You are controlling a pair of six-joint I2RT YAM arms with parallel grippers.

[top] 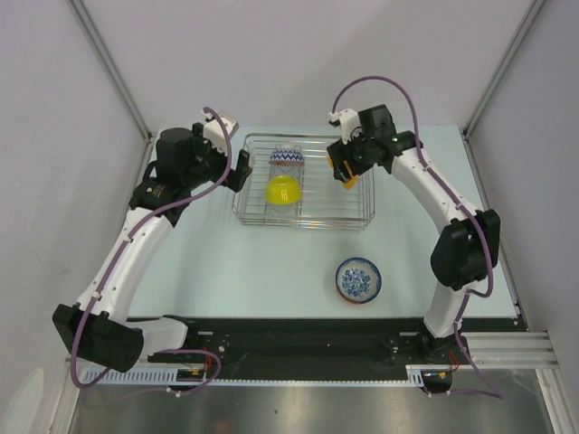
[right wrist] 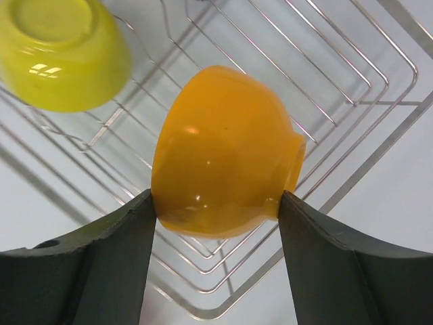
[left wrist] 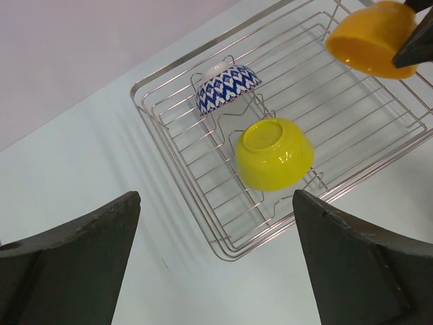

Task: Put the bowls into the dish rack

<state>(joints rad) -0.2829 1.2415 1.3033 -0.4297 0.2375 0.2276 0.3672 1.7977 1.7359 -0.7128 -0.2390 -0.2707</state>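
Note:
The silver wire dish rack stands at the table's far middle. A blue zigzag bowl and a lime-yellow bowl rest rim-down on its left dividers. My right gripper hangs over the rack's right part, shut on an orange bowl that is tilted on its side above the wires. My left gripper stands open and empty just outside the rack's left edge, looking across at the zigzag bowl, the lime bowl and the orange bowl. A white bowl with blue pattern sits upright on the table.
The patterned bowl lies on the pale table near the front right, close to the right arm's elbow. Grey walls close in the table on the left, back and right. The rack's right half holds only bare wires.

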